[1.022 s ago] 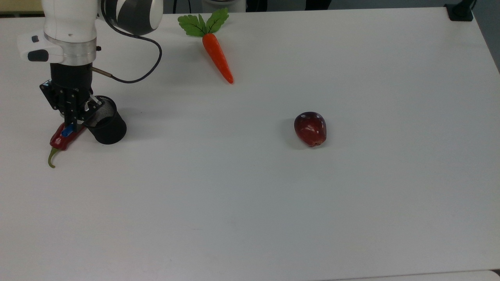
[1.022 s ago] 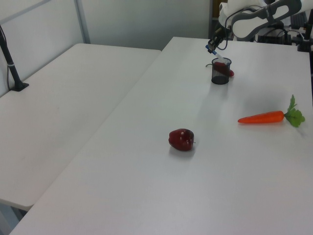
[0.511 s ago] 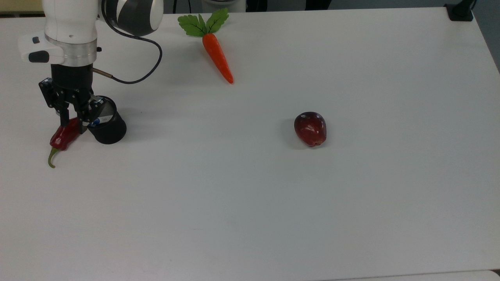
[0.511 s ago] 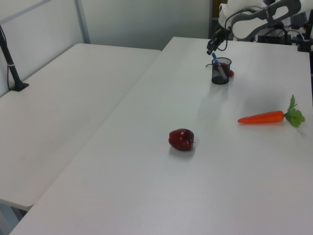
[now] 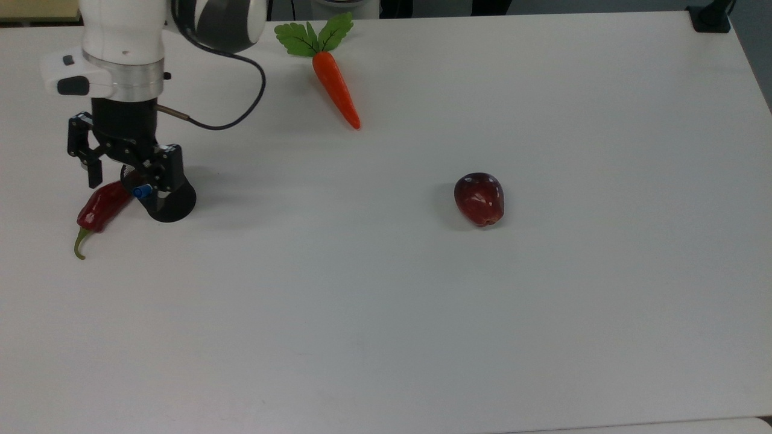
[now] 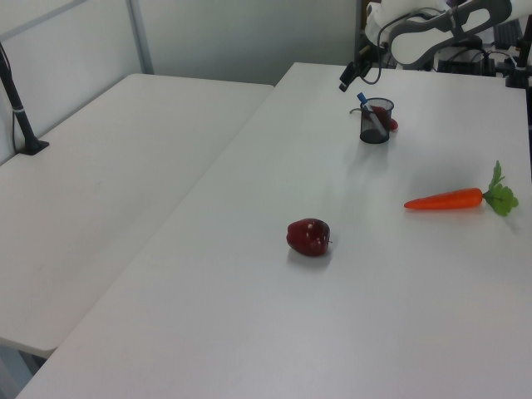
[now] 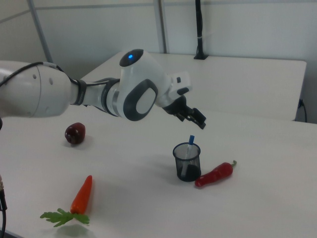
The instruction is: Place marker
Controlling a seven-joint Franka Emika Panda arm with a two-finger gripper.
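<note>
Right view, w/ the black mesh cup (image 7: 187,162) as landmark: red chilli (image 7: 214,174) lies touching its base, marker (image 7: 190,143) stands tilted inside w/ blue end poking over the rim, gripper (image 7: 194,116) hangs just above, fingers spread, holding nothing.

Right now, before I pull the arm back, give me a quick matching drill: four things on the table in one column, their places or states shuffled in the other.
Column one:
1. white marker with a blue cap
2. red chili pepper
3. orange carrot with green leaves
4. black two-finger gripper

Column two:
A. open, above the cup
B. lying against the black mesh cup
C. standing in the cup
D. alone by the table's edge

Pairs: 1-C, 2-B, 3-D, 4-A
</note>
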